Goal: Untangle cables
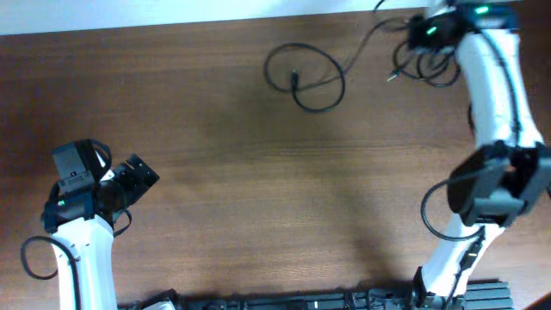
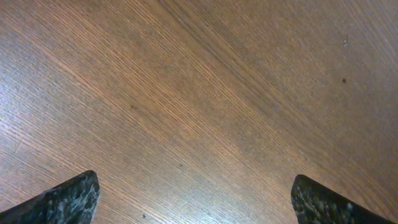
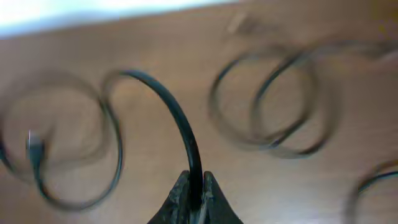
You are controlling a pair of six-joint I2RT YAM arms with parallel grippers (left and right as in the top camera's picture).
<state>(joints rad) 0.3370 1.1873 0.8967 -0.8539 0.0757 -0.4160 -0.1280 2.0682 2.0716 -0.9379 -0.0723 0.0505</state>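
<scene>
Thin black cables lie at the table's far side. One cable loop [image 1: 303, 76] lies flat at top centre, its strand running right toward my right gripper [image 1: 428, 34]. More loops [image 1: 426, 67] bunch under the right arm at the top right. In the right wrist view my right gripper [image 3: 194, 186] is shut on a black cable [image 3: 168, 102] that arches up and left, with blurred loops [image 3: 273, 102] beyond and a small plug end [image 3: 34, 149] at the left. My left gripper [image 1: 138, 176] is open and empty over bare wood at the left; its fingertips [image 2: 193, 196] show wide apart.
The wooden table's far edge [image 1: 172, 24] runs along the top, close to the cables. The right arm [image 1: 495, 103] stretches down the right side. Black rails or fixtures [image 1: 301, 301] line the near edge.
</scene>
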